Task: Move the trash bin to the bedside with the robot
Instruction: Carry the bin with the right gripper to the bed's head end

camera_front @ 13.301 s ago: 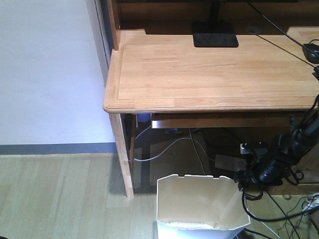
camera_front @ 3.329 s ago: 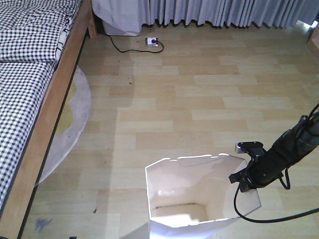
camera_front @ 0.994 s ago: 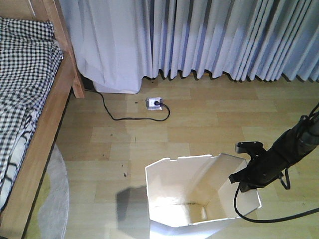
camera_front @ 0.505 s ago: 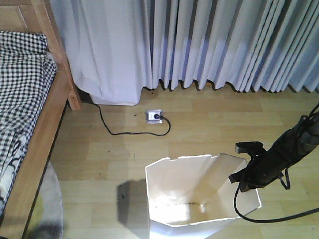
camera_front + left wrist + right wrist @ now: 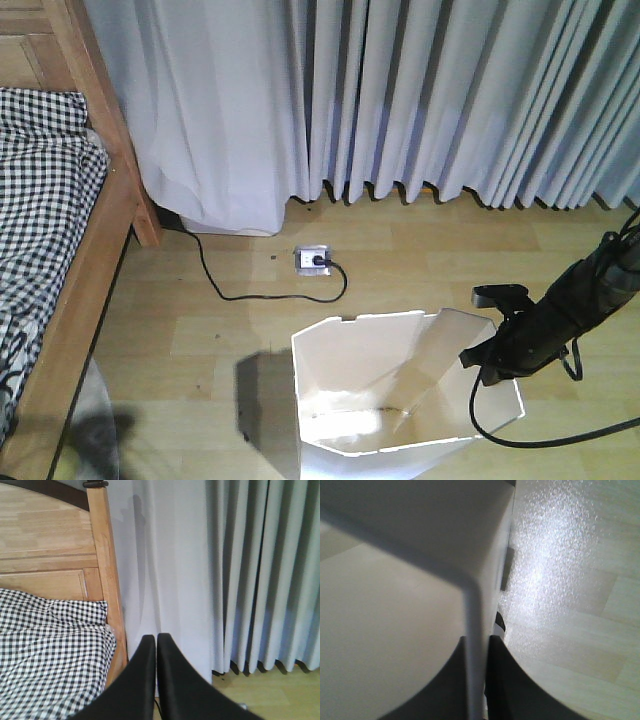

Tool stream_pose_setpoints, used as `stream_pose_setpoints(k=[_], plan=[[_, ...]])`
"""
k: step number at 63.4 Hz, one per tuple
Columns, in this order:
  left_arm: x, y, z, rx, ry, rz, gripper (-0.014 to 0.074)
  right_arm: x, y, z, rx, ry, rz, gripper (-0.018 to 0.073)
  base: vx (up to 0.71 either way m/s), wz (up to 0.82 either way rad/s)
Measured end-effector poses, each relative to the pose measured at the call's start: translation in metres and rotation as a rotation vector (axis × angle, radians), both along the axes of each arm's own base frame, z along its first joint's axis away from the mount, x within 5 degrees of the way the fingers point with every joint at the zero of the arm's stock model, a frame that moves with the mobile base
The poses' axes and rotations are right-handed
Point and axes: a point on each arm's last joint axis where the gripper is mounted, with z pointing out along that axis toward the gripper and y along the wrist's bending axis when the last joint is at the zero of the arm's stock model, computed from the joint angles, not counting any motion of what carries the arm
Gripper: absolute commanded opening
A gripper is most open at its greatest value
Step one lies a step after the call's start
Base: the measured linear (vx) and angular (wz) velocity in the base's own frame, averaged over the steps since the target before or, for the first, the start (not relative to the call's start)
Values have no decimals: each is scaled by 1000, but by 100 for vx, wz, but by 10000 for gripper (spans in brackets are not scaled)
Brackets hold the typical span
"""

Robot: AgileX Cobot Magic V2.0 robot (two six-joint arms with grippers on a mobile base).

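Right gripper point(image 5: 476, 647): jaws clamped on bin point(image 5: 335, 385) wall, right side. Left gripper point(image 5: 156, 639): jaws together, empty. Bin sits low centre; bed point(image 5: 92, 272) front-left, bare floor between them. Judged: grasp done; closing on the bed and set-down not yet done.

The white trash bin point(image 5: 345, 375) sits upright at the lower edge of the front view with its mouth open. Its thin notched rim is chamfered at the corners and its walls taper downward. The right gripper point(image 5: 492, 366) of the slim black arm point(image 5: 570, 305) clamps the bin's right wall at the rim, with one of its fingers point(image 5: 512, 685) on each side. The bedside point(image 5: 100, 255), a light wooden frame with black-and-white checked bedding point(image 5: 40, 190), lies to the left, apart from the bin.
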Motion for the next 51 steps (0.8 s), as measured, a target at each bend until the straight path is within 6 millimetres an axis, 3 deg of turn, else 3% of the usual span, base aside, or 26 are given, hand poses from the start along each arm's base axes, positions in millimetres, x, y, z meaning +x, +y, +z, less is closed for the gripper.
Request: stream_pose_setpoints(k=[51], plan=[[0, 0, 0, 0, 0, 0, -6, 0, 0, 0, -1, -1, 0, -9, 18, -1]])
